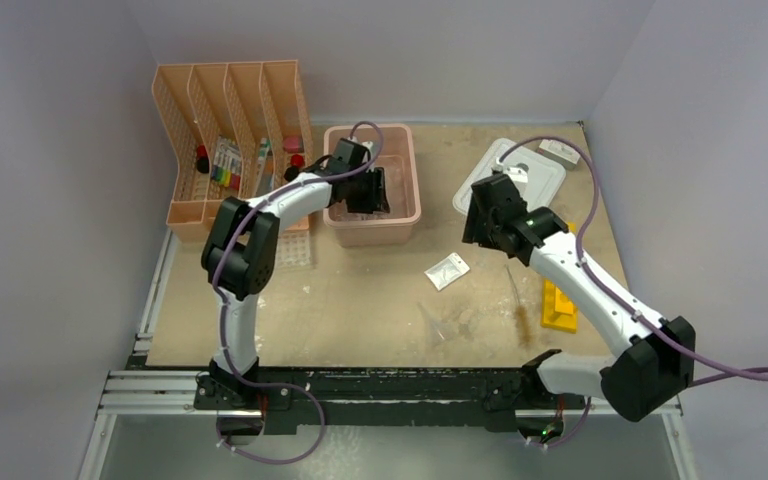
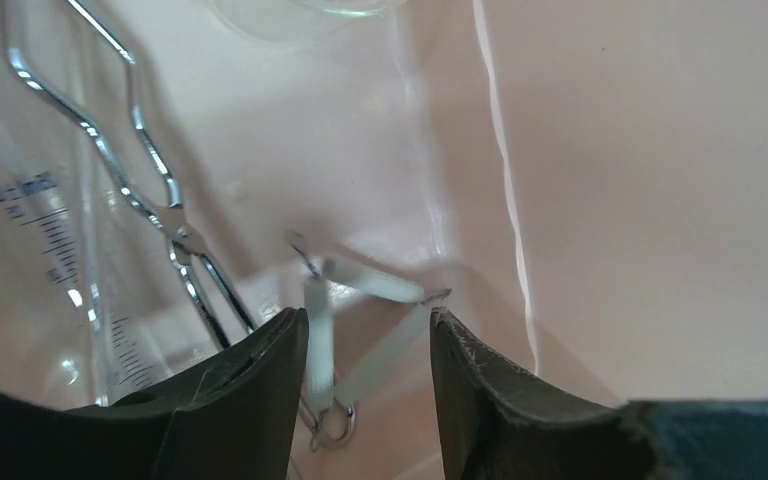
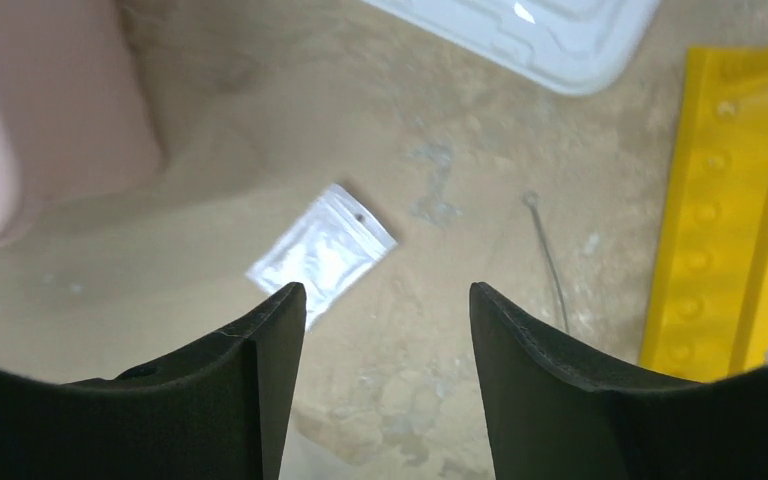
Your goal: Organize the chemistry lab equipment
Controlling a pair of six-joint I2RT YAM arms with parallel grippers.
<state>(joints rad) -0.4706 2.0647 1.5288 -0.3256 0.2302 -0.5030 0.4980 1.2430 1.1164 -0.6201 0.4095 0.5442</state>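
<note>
My left gripper (image 1: pixel 372 190) reaches down into the pink bin (image 1: pixel 405 215). In the left wrist view it (image 2: pixel 368 320) is open, its jaws on either side of a wire triangle with white tube sleeves (image 2: pixel 360 340) on the bin floor. Metal tongs (image 2: pixel 150 190) and a clear graduated vessel (image 2: pixel 50 250) lie to its left. My right gripper (image 1: pixel 482 215) is open and empty above the table. Under it (image 3: pixel 388 300) lies the small clear bag (image 3: pixel 322 252), also in the top view (image 1: pixel 447 270). The yellow holed rack (image 1: pixel 558 305) lies to the right.
The white lid (image 1: pixel 510 175) lies at the back right. The peach file organizer (image 1: pixel 230 130) stands at the back left, a clear tube tray (image 1: pixel 295 247) in front of it. Thin clear rods (image 1: pixel 450 325) and a thin wire (image 3: pixel 548 260) lie on the table.
</note>
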